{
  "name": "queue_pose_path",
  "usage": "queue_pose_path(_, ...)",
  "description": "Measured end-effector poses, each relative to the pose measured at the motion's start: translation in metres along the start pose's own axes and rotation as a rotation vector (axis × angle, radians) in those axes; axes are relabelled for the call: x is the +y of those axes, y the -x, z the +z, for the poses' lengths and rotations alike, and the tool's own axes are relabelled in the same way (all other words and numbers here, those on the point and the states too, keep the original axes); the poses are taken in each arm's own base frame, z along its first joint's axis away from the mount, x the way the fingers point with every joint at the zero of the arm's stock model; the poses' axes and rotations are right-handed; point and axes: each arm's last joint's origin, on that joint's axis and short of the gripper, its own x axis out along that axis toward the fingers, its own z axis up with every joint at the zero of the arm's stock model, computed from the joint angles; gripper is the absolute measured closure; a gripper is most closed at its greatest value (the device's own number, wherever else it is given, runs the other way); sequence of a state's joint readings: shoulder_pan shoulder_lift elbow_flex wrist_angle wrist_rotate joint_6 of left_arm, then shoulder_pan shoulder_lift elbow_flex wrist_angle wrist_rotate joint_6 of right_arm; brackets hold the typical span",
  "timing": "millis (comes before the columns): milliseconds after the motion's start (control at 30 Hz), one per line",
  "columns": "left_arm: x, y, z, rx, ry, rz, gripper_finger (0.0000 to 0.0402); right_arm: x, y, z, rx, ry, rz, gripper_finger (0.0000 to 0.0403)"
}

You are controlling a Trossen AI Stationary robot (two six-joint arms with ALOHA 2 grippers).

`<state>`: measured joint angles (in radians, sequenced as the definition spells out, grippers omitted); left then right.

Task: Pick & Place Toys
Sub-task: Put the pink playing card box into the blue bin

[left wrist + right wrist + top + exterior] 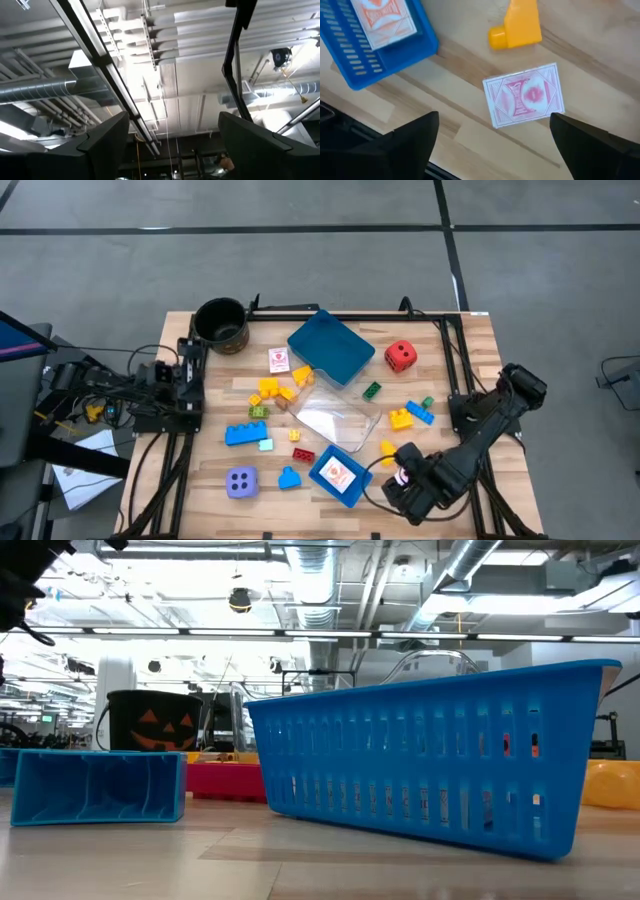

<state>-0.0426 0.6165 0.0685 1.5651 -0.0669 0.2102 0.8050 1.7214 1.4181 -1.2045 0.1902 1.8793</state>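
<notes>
My right pincer [492,145] hangs low over the near right corner of the counter [600,60], its two fingers spread wide with nothing between them. Just ahead of the fingertips a small white red-printed card [524,95] pack lies flat on the wood, a little askew to my jaw line. From above, the pack itself is mostly hidden under my wrist, so I go by the wrist camera for its position.

This is my step: get hold of that pack. It is thin and flush to the boards, so I judge a plain pinch from above will slip. Better to turn my wrist until the fingers square up with the pack's long edges, come down until the tips touch the wood just outside them, then close slowly on the sides of the pack.

Just past the pack sits a yellow brick [517,25], near enough that a wide approach could nudge it. Beside it, the small blue tray [340,477] already holds another card [382,17] pack, the likely place for this one.

Far across the counter, my left pincer [172,145] is parked at the left edge, pointing at the ceiling, open and empty.
</notes>
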Motion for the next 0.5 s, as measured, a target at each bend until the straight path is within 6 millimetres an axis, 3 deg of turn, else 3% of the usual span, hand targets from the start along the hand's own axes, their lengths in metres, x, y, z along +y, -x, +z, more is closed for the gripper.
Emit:
queue_pose_path(100, 0.0, -0.005, 0.003, -0.017, -0.001, 0.0, 0.0101, 0.001, -0.004, -0.005, -0.019, -0.004, -0.005, 0.0027)
queue_pose_path(500, -0.001, -0.012, 0.002, 0.015, -0.004, -0.026, 0.0101, 0.014, -0.053, -0.012, 0.05, -0.075, -0.194, 0.0004)
